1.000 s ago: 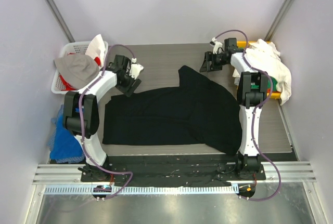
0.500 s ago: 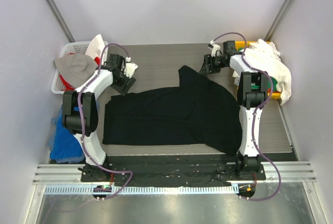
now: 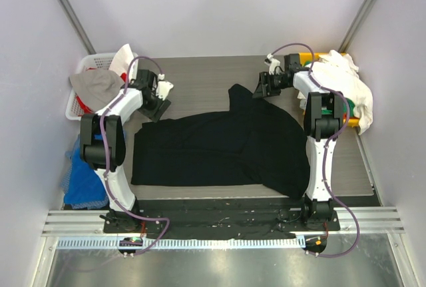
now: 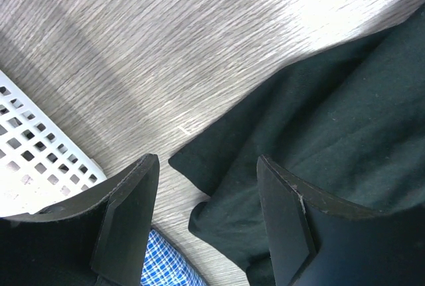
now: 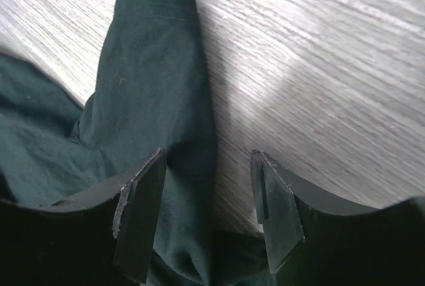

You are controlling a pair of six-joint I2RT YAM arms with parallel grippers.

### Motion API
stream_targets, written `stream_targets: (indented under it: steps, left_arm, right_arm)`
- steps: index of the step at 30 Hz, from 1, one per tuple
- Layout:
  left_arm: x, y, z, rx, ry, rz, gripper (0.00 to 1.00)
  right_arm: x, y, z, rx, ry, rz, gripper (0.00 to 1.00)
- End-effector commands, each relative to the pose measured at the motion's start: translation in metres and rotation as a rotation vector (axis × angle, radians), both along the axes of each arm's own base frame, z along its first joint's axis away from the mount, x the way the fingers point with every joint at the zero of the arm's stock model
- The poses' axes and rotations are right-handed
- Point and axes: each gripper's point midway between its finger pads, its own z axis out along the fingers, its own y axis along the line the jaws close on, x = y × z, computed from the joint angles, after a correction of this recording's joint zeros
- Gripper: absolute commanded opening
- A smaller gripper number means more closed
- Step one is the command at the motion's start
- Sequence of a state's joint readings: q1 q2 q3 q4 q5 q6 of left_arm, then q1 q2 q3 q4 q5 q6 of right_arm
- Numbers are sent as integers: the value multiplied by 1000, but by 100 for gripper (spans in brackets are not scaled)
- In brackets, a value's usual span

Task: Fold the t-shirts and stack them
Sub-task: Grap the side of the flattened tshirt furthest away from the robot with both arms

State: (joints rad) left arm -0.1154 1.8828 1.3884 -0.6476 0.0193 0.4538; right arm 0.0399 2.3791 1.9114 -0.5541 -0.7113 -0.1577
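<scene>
The large plain black fabric t-shirt (image 3: 219,147), limp and light, would likely sag when lifted: pinch its far corners. The left hand (image 4: 207,166) and right hand (image 5: 207,160) are part open, holding nothing.

Black t-shirt (image 4: 345,133) cut off at edge; basket (image 4: 26,146) mostly cropped.

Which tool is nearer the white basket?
Left. The left tool hangs beside the basket, over the black shirt corner; the right tool is far off, over the sleeve.
</scene>
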Motion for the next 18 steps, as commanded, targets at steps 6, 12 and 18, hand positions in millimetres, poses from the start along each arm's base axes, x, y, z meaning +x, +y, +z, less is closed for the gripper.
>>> stream_targets:
  steps: [6, 12, 18]
  left_arm:
    - [10, 4, 10, 9, -28, -9, 65]
    - [9, 4, 8, 16, -23, -14, 64]
    - [19, 10, 3, 24, -27, -13, 64]
  right_arm:
    - [-18, 7, 12, -12, 19, 27, 57]
    - [-16, 5, 5, -32, 20, 22, 14]
    - [-17, 5, 6, -38, 19, 27, 8]
